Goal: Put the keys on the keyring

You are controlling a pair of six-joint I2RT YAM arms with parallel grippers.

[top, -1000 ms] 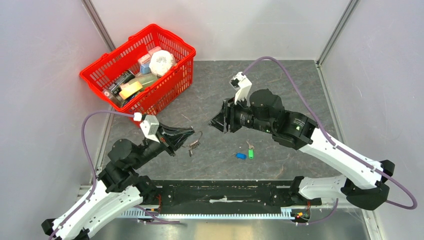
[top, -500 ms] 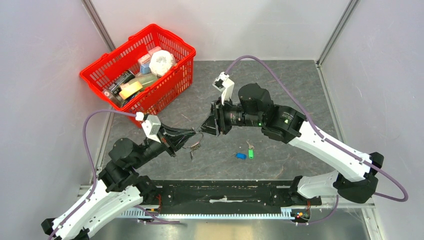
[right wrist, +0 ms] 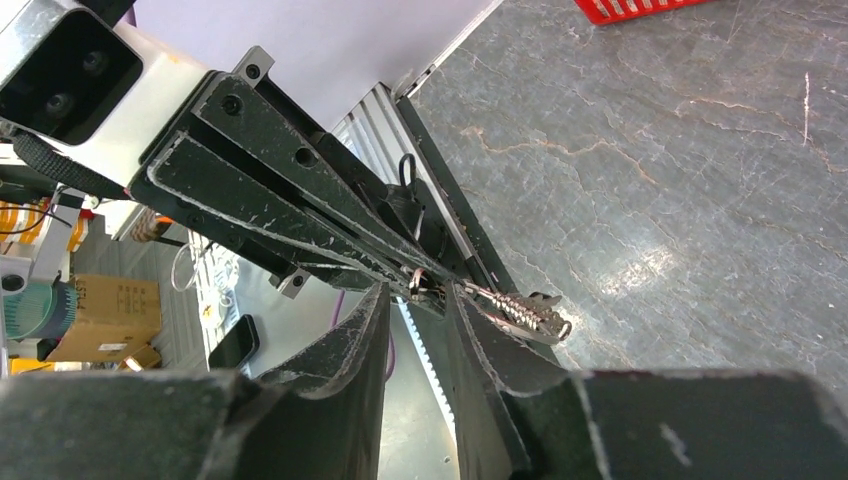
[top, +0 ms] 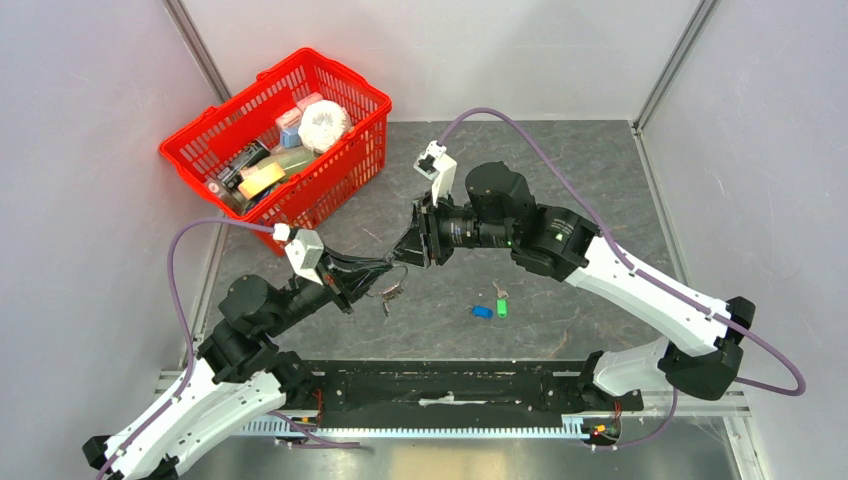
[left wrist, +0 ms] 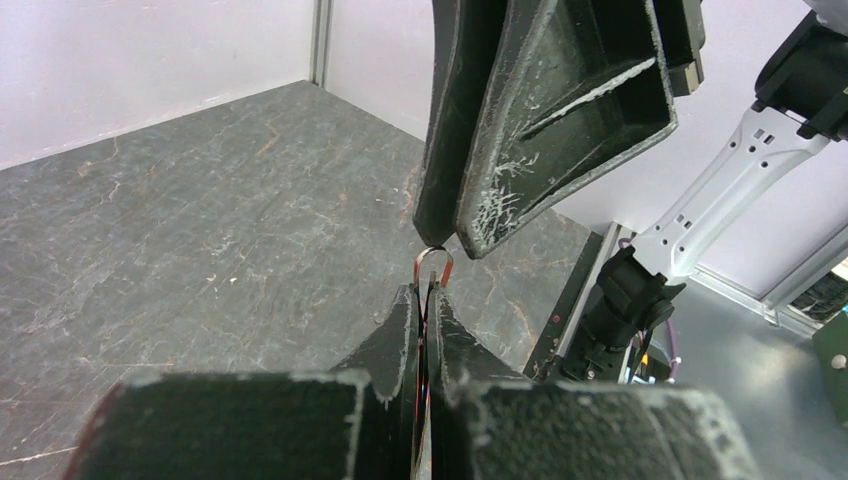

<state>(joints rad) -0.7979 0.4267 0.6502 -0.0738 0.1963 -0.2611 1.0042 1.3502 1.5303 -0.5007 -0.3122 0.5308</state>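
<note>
My left gripper (top: 384, 268) is shut on the keyring (left wrist: 434, 262), a thin silver wire loop that sticks out past its fingertips (left wrist: 405, 320). A cluster of small silver keys (top: 390, 292) dangles from the ring and also shows in the right wrist view (right wrist: 520, 312). My right gripper (top: 404, 256) is open, tip to tip with the left one. Its jaws stand on either side of the ring's end (right wrist: 415, 283) without closing on it. On the table lie a blue tag and a green tag with a silver key (top: 500, 291) attached.
A red basket (top: 340, 165) full of packaged items stands at the back left. The black mounting rail (top: 450, 385) runs along the near edge. Grey walls close in the table's sides.
My right arm has swung left toward my left gripper, and its open fingertips now reach the ring. My left gripper has stayed put, holding the keyring.
</note>
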